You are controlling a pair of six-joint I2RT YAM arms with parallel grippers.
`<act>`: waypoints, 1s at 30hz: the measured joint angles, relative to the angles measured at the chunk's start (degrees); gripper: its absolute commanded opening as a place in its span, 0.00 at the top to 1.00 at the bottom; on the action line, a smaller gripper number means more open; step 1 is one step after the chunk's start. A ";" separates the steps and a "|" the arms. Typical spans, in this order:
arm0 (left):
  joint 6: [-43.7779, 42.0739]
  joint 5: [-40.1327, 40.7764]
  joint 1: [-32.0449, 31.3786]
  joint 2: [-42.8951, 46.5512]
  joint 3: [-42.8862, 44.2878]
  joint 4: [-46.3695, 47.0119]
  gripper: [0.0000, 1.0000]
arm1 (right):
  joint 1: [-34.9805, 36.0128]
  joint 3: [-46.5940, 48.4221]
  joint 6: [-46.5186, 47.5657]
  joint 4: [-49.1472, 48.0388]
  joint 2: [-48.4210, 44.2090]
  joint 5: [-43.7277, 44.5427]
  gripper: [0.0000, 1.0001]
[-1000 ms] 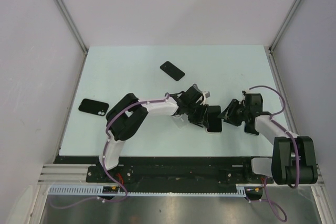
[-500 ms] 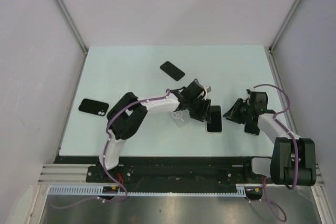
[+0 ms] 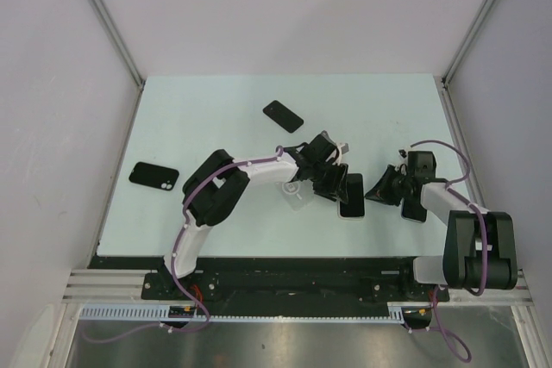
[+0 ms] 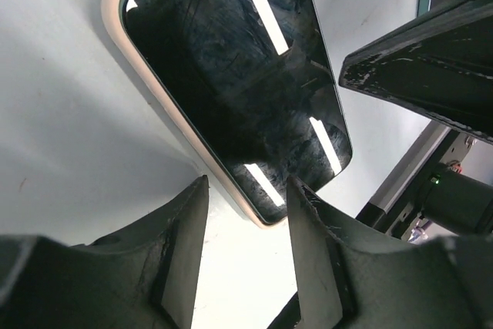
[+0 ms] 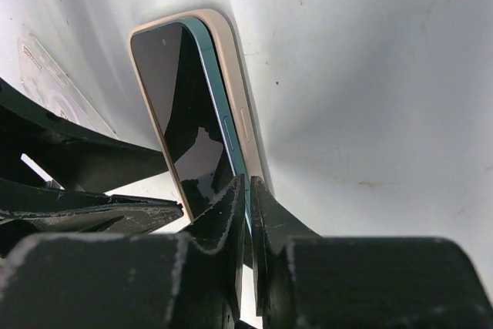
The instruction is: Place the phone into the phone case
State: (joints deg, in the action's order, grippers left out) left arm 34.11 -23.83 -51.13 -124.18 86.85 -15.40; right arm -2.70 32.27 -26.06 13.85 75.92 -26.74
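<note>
**Phone (image 5: 181,105) only part-seated in phone case (image 5: 240,117)**

You have the phone lying screen up in the beige phone case on the table (image 3: 216,118), near the front middle and between both arms. The teal long edge on the right arm's side rides above the case wall. Your right gripper (image 5: 247,184) has its jaws drawn almost together, the tips against that raised edge. Your left gripper (image 4: 246,186) hovers at the phone's end, jaws apart, straddling one corner.
</note>
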 measured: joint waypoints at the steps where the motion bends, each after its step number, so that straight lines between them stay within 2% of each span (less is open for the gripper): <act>1: 0.00 -0.20 0.00 -0.02 0.00 0.09 0.50 | 0.11 0.00 0.00 -0.22 0.44 -0.17 0.91; 9: 0.11 -0.55 0.13 -0.13 -0.09 0.44 0.51 | 2.78 -0.02 -0.90 -3.17 2.40 0.22 0.91; 15: 0.46 -0.83 0.35 -0.13 -0.61 1.16 0.52 | 2.43 -0.37 -1.92 -3.41 2.08 0.39 0.71; 16: 0.46 -0.83 0.35 -0.13 -0.66 1.22 0.52 | 2.12 -0.59 -2.19 -3.37 1.70 0.26 0.65; 19: 0.46 -0.83 0.42 0.00 -0.96 1.57 0.49 | 0.61 -0.92 -2.93 -3.10 -0.13 -0.17 0.57; 25: 0.33 -0.13 0.66 0.76 -1.36 1.40 0.44 | -0.66 -0.92 -3.72 -3.32 -2.32 -1.22 0.50; 30: 0.31 0.96 0.87 1.05 -1.36 0.94 0.42 | -0.83 -0.92 -3.72 -3.74 -0.83 -2.51 0.50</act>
State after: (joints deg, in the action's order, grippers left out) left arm 34.41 -22.87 -50.26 -123.13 85.49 -14.46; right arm -3.53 31.35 -29.78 10.11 75.09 -29.26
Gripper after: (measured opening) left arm 0.570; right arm 0.499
